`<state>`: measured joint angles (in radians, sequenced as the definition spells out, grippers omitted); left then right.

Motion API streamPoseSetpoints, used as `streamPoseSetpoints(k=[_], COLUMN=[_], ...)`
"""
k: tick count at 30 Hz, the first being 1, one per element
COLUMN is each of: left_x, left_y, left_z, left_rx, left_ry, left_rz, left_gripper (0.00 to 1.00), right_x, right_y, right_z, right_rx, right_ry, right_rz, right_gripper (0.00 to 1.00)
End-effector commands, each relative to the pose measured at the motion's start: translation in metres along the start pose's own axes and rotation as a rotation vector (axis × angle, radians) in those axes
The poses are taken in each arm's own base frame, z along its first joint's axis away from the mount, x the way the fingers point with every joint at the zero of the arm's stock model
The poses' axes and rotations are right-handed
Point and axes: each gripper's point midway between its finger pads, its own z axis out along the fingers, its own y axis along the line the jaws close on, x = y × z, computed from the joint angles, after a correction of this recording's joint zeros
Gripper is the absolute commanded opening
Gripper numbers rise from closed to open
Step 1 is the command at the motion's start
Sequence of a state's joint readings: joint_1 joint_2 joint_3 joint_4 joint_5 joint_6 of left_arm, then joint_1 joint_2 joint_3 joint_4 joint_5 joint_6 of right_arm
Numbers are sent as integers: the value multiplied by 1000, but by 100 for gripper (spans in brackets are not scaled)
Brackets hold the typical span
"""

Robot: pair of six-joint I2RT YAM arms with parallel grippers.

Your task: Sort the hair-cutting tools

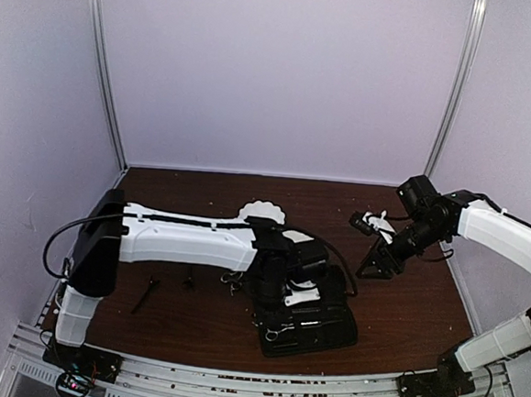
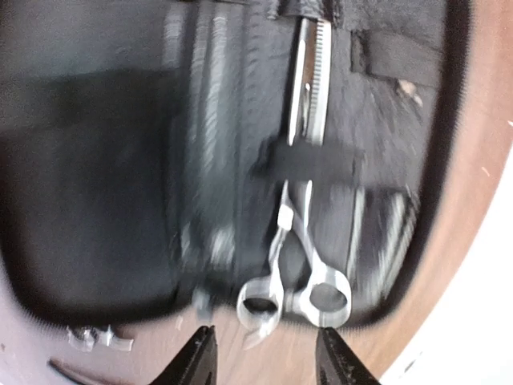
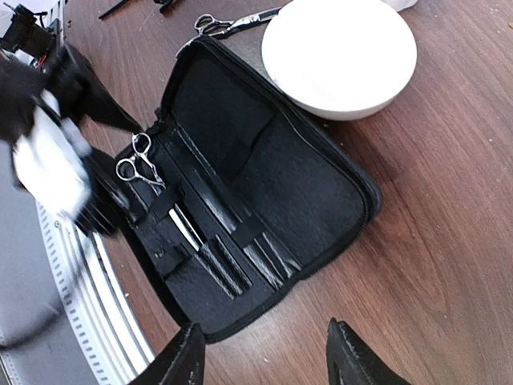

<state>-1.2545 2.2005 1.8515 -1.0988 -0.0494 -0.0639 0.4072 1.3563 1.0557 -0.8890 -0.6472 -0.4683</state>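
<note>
Centrally on the brown table (image 1: 404, 311) lies an open black zip case (image 3: 304, 184), with a white bowl (image 3: 341, 52) just beside its far edge. One pair of silver scissors (image 2: 300, 233) sits inside the case, tucked under an elastic strap (image 2: 309, 160) with its rings toward the left gripper (image 2: 268, 361), whose fingers stand apart and empty close by. The right gripper (image 3: 268, 357) hangs over the bare wood right of the case, spread wide, holding nothing. A second pair of scissors (image 3: 232, 22) lies on the wood beside the bowl. The thin black clips (image 1: 146, 295) lie on the table, left of the case.
</note>
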Motion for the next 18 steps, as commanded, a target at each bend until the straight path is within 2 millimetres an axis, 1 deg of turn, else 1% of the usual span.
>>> streamPoseSetpoints(k=[1,4,8,10,11,12,15,18], left_x=[-6,8,11,10,11,7,6,12], left_y=[10,3,-4,-6,-8,-9,-15,-12], left_z=[-39,-32,-33,-33,-30,-28,-12,0], left_rx=[-58,-23,19,33,43,52,87,60], left_ry=[-175,-164,-182,-197,-202,-224,-259,-245], left_rz=[-77,-106,-157,-170,-170,-171,-174,-174], left_gripper=[46,45,43,40,36,34,29,26], right_x=[29,52,80,88,92,94,108,103], right_y=[2,-9,-8,-5,-5,-6,-14,-24], right_z=[-7,-7,-3,2,5,9,24,31], right_rx=[47,136,154,139,131,130,161,213], right_ry=[78,142,200,216,226,228,241,258], right_rz=[-65,-101,-124,-146,-160,-178,-224,-221], right_gripper=[53,54,54,53,53,53,52,52])
